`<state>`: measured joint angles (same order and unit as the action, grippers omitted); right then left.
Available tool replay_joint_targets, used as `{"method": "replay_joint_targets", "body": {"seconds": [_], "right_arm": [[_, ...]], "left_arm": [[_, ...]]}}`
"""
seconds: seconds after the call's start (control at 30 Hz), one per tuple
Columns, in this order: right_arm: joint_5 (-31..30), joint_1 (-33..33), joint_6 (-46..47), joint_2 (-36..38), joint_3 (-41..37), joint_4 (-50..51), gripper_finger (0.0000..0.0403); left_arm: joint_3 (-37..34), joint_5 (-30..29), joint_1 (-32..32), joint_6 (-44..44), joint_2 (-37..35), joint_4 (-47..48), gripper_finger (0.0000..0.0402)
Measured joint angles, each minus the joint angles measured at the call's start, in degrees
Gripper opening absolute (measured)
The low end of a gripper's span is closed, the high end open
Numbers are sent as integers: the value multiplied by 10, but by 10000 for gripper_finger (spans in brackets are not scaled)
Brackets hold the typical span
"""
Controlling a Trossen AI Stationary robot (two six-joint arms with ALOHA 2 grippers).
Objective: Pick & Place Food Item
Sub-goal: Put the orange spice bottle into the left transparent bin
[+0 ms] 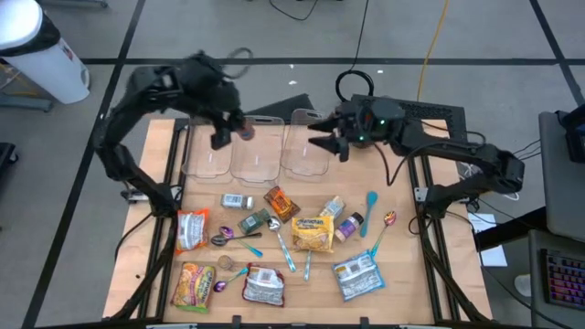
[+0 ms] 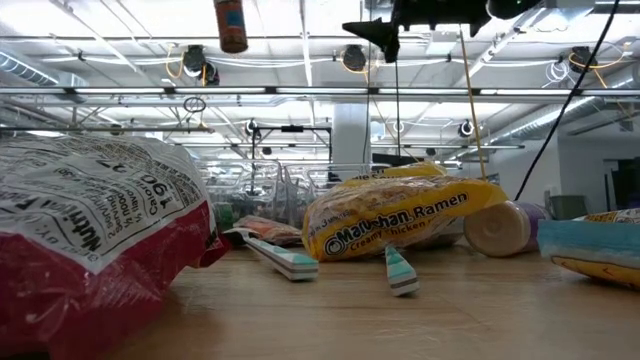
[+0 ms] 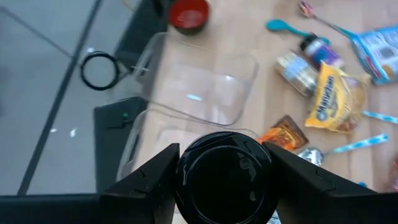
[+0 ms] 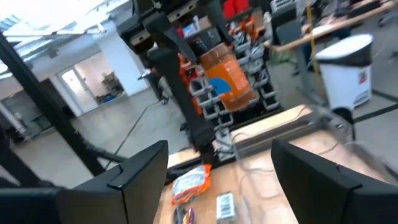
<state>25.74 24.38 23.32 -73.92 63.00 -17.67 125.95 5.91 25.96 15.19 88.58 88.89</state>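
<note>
Clear plastic containers [image 1: 258, 151] stand in a row of three at the far edge of the wooden tabletop [image 1: 402, 274], seen from above. The left tool [image 1: 231, 131] hangs above this row, roughly over the gap between the leftmost and the middle container. Its two fingers are clamped on a small round jar [image 3: 225, 180] with a dark lid. In the left wrist view the jar fills the space between the fingers, lid toward the camera, its long axis running along the tool's reach. The low view shows the same jar [image 2: 231, 25] hanging upright high above the tabletop.

Straight below that tool lies the open mouth of a container, and a second one sits just beyond it. Which of the two the jar is truly centred over is hard to tell, since the arm blurs in the overhead view. My judgement is that the coming move turns on this: the jar must go straight down into a container, not onto a rim.

The right tool [image 1: 327, 143] hovers over the rightmost container, fingers apart and empty, pointing toward the left tool. It is nearer to that container but holds nothing.

Packets, a yellow ramen bag [image 1: 313, 233] and spoons lie well behind the left tool, on the near half of the tabletop.
</note>
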Motion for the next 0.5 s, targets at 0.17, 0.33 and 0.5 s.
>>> {"method": "replay_joint_targets", "body": {"seconds": [0.17, 0.33, 0.5], "right_arm": [[-1, 12, 8, 22, 0, 7, 278], [-1, 8, 76, 25, 0, 8, 275], [-1, -7, 150, 25, 0, 9, 278]], "left_arm": [[-1, 3, 58, -19, -47, 13, 207], [-67, 26, 99, -40, -115, 2, 207], [-222, 35, 104, -74, -187, -61, 207]]}}
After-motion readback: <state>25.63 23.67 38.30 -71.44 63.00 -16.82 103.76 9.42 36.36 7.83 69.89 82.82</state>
